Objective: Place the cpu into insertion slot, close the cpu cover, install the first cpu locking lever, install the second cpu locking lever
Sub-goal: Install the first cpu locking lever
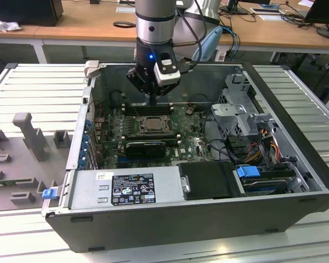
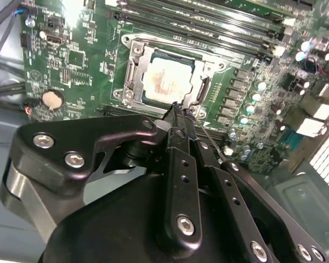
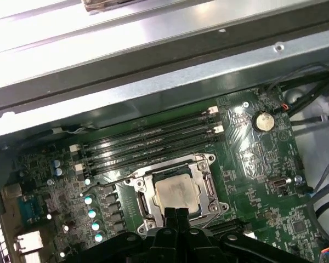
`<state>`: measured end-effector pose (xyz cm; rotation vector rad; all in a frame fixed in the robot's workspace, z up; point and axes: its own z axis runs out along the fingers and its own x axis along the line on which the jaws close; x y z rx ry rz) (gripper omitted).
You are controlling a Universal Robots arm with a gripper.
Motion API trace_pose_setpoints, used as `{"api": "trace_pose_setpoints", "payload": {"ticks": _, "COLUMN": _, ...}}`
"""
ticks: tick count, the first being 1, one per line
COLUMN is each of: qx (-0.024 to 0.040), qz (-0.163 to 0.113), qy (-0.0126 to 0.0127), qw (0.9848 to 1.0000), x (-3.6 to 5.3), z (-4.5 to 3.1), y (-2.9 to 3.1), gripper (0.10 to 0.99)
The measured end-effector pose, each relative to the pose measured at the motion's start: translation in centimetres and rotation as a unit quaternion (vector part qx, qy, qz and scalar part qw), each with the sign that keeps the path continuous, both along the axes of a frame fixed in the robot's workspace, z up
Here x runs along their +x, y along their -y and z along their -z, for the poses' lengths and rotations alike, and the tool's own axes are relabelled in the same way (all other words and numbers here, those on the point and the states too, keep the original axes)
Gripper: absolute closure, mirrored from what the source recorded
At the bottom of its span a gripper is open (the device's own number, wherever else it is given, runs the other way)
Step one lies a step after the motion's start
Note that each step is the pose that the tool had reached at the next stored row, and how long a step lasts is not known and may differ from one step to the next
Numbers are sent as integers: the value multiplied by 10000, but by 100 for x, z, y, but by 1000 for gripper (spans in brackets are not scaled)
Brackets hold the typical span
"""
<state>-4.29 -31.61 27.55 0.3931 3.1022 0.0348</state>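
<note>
Second wrist view: cpu [image 2: 164,81] seated in insertion slot [image 2: 129,82], cpu cover [image 2: 208,66] down over it. Gripper [image 2: 178,109] fingers together, tips at slot edge. Prob. lever stage; needs fine tip placement, light push.

The hand [image 1: 152,102] hangs just above the insertion slot [image 1: 152,125] inside the open computer case [image 1: 208,219].

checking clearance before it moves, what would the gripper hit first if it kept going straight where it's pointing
Most likely the metal rim of the cpu cover, just beside the cpu: in the second wrist view the shut gripper points right at that edge. How much gap remains is unclear.
</note>
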Motion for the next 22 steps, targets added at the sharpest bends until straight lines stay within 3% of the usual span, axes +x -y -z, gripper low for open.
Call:
{"api": "trace_pose_setpoints", "payload": {"ticks": 4, "qx": 0, "qz": -389, "qy": 0, "qw": 9992, "x": 0, "z": 2, "y": 0, "gripper": 980}}
{"api": "trace_pose_setpoints", "payload": {"ticks": 6, "qx": 1, "qz": -763, "qy": 1, "qw": 9971, "x": -17, "z": 8, "y": 0, "gripper": 980}}
{"api": "trace_pose_setpoints", "payload": {"ticks": 12, "qx": 10, "qz": -853, "qy": 1, "qw": 9964, "x": -203, "z": 31, "y": 0, "gripper": 980}}
{"api": "trace_pose_setpoints", "payload": {"ticks": 14, "qx": 11, "qz": -863, "qy": 2, "qw": 9963, "x": -354, "z": 37, "y": 0, "gripper": 980}}
{"api": "trace_pose_setpoints", "payload": {"ticks": 15, "qx": 11, "qz": -879, "qy": 1, "qw": 9961, "x": -388, "z": 101, "y": 0, "gripper": 980}}
{"api": "trace_pose_setpoints", "payload": {"ticks": 22, "qx": 11, "qz": -911, "qy": 1, "qw": 9958, "x": -537, "z": 118, "y": 0, "gripper": 980}}
